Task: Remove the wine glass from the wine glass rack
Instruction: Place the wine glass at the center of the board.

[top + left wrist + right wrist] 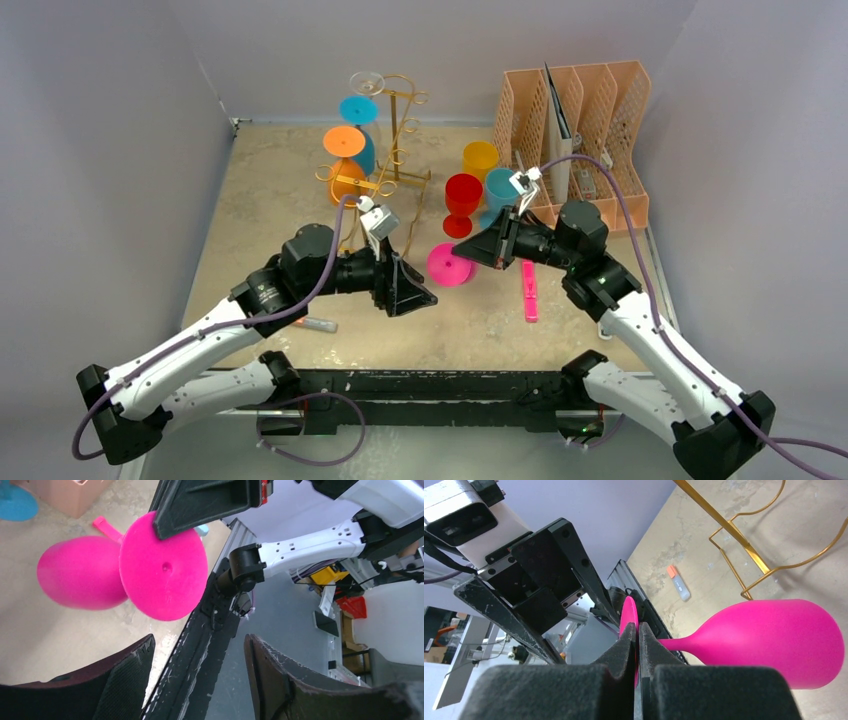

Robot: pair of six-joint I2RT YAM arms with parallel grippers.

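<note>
My right fingers (628, 647) are pressed together on the thin rim of the foot of the pink wine glass (784, 640), with only that disc between them. The glass lies sideways, off the wine glass rack (395, 150), its bowl pointing away from my left arm and high over the bench (260, 200). It hangs well clear of the surface. My left fingers (131, 669) stand partly spread, facing the flat of the foot, near it but touching nothing. The gold rack stands at the back left, carrying an orange glass (345, 165), a blue glass (358, 109) and a clear glass (366, 82).
</note>
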